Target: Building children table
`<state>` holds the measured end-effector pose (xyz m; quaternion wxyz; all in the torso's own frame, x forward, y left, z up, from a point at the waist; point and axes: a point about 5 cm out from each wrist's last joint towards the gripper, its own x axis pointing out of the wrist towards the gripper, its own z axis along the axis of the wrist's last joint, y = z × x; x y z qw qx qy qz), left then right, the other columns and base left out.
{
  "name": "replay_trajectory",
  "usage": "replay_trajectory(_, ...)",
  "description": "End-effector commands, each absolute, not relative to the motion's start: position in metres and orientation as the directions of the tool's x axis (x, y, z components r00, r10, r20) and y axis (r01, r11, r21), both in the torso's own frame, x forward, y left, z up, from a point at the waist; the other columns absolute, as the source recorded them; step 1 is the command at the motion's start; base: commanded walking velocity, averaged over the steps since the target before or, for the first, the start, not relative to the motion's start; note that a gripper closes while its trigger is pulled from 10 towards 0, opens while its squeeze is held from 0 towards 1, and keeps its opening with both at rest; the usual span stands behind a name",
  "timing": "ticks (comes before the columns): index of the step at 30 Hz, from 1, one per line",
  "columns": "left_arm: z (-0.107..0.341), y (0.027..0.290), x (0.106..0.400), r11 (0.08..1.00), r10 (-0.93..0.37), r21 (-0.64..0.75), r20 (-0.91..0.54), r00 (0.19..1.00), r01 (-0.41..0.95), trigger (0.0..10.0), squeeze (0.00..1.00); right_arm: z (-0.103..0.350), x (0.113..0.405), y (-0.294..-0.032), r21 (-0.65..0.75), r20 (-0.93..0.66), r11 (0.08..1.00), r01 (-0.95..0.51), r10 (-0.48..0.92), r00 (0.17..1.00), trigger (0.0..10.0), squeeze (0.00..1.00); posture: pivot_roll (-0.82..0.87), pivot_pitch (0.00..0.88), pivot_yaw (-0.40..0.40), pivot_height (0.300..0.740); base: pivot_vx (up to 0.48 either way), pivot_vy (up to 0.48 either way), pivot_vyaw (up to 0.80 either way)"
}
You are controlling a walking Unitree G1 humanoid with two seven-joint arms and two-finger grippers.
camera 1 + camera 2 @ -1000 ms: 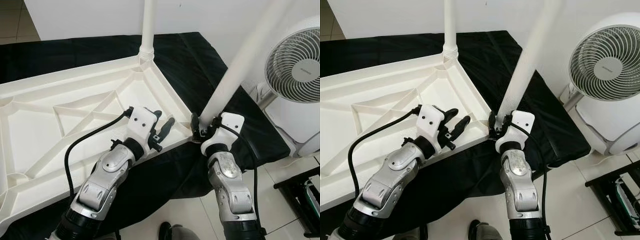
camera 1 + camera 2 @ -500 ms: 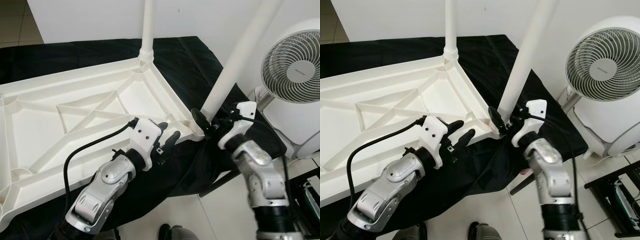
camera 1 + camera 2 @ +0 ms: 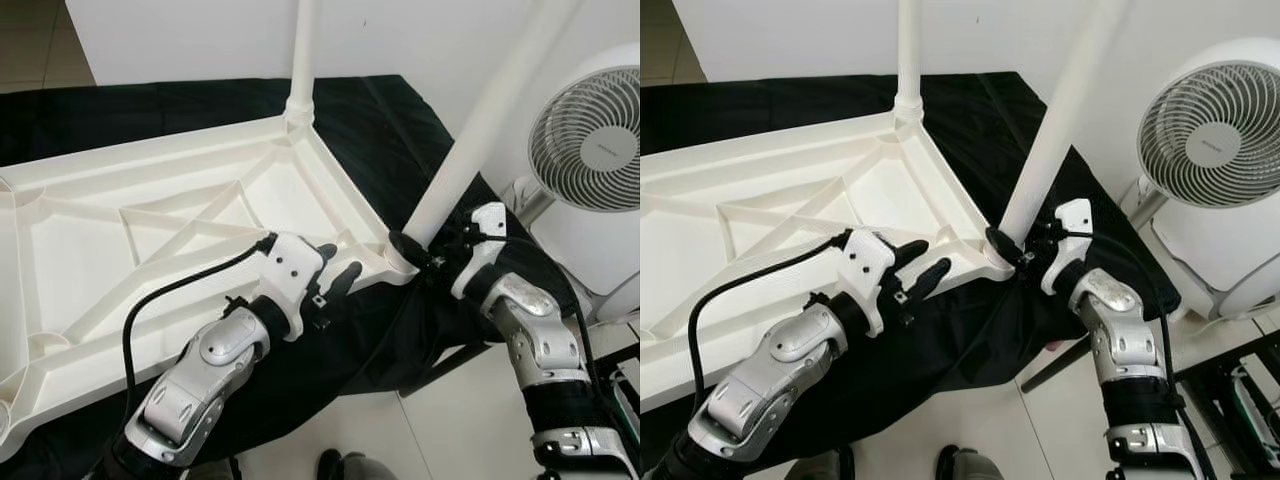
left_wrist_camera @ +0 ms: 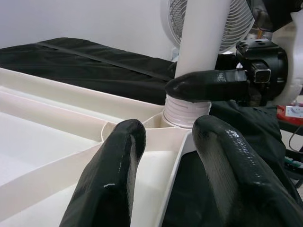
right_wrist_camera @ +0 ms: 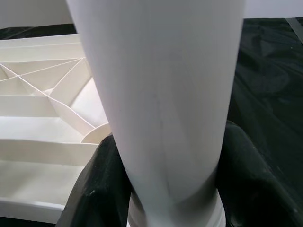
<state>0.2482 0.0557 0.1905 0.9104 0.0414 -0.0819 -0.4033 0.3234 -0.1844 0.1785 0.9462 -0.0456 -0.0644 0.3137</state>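
Note:
The white table top (image 3: 150,215) lies upside down on a black cloth (image 3: 400,130). One white leg (image 3: 303,50) stands upright in the far corner. A second white leg (image 3: 480,130) leans to the right, its ribbed end (image 4: 187,111) sitting in the near right corner socket. My right gripper (image 3: 418,255) is shut on this leg just above the socket, with a finger (image 5: 94,189) on either side of the tube (image 5: 161,94). My left gripper (image 3: 337,262) is open at the table's front rim, a short way left of that corner, with nothing between its fingers (image 4: 118,165).
A white floor fan (image 3: 590,130) stands close on the right, beside the leaning leg. The black cloth hangs over the front edge down to the tiled floor (image 3: 450,420). A dark frame (image 3: 1240,400) sits low at the right.
My left gripper has drawn back from over the table's ribs to its front rim. My right forearm has swung out to the right while still gripping the leg's base.

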Motion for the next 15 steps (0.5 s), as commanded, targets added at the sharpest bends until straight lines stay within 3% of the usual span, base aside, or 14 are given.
replay_trajectory(1, 0.192, 0.048, 0.237, 0.522, -0.853, 0.160, 0.092, 0.514, 0.838, 10.0, 0.00, 0.173, 0.322, -0.186, -0.104, 0.090, 0.803, -0.586, 0.595, 0.799, 0.0, 0.00, 0.08, 0.144, -0.079, 0.740, 0.000, 0.000, 0.00)
replay_trajectory(9, 0.191, 0.047, 0.235, 0.522, -0.853, 0.146, 0.088, 0.515, 0.840, 10.0, 0.00, 0.173, 0.315, -0.184, -0.082, 0.137, 0.823, -0.562, 0.568, 0.811, 0.0, 0.00, 0.06, 0.145, -0.079, 0.740, 0.000, 0.000, 0.00)
replay_trajectory(10, 0.191, 0.046, 0.235, 0.521, -0.853, 0.143, 0.088, 0.514, 0.841, 10.0, 0.00, 0.173, 0.311, -0.181, -0.055, 0.151, 0.844, -0.534, 0.536, 0.831, 10.0, 0.00, 0.06, 0.144, -0.079, 0.740, 0.000, 0.000, 0.00)
replay_trajectory(13, 0.191, 0.046, 0.235, 0.520, -0.854, 0.142, 0.088, 0.513, 0.842, 10.0, 0.00, 0.172, 0.309, -0.179, -0.036, 0.158, 0.856, -0.515, 0.514, 0.843, 10.0, 0.00, 0.06, 0.143, -0.080, 0.740, 0.000, 0.000, 0.00)
replay_trajectory(15, 0.191, 0.046, 0.236, 0.520, -0.854, 0.144, 0.089, 0.512, 0.842, 10.0, 0.00, 0.170, 0.302, -0.168, -0.022, 0.158, 0.906, -0.423, 0.421, 0.893, 10.0, 0.00, 0.06, 0.137, -0.080, 0.740, 0.000, 0.000, 0.00)
